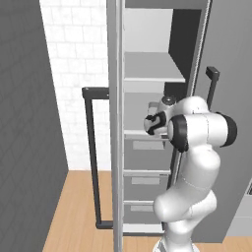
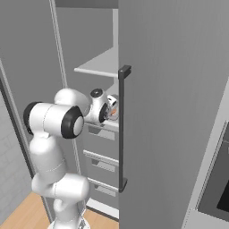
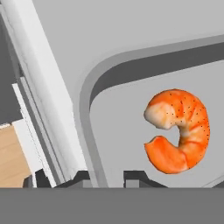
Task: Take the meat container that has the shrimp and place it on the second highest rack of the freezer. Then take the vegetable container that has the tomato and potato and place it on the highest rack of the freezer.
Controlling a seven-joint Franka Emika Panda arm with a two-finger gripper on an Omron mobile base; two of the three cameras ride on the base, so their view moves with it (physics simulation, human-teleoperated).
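**Inspector:** State progress on the task.

**Operator:** I have the arm reaching into the open freezer [image 1: 147,147]. The meat tray [image 3: 131,131] with the shrimp [image 3: 179,131] lies over the second shelf [image 1: 140,132], the one below the top shelf [image 1: 152,74]. In the hand view its rounded corner sits near the shelf's front edge. I judge the first placement nearly finished, though not yet released. The vegetable tray is still to be fetched and set on the top shelf, which looks bare where I can see it.

**Inspector:** And the hand?

**Operator:** The gripper [image 3: 109,177] is partly closed, its two fingertips [image 3: 135,177] pinching the tray's raised rim between them. It holds the tray by that rim. Whether the tray's base already rests on the shelf, I cannot tell.
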